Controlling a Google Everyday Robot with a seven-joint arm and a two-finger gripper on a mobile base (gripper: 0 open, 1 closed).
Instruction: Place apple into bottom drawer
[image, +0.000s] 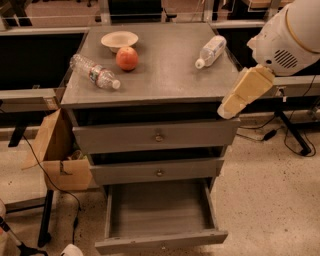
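Observation:
The red-orange apple (127, 58) sits on the grey cabinet top (165, 70), just in front of a shallow beige bowl (119, 40). The bottom drawer (160, 209) is pulled out toward me, and its grey tray holds nothing. The two upper drawers are nearly closed. My gripper (227, 111), beige and hanging from the white arm (290, 35), hovers at the cabinet's front right corner. It is well to the right of the apple, holds nothing and touches no object.
A clear plastic bottle (95, 71) lies on the left of the cabinet top and another (211, 51) on the right. A cardboard box (57, 150) stands on the floor at the cabinet's left side. Cables and a stand leg (292, 135) lie on the floor to the right.

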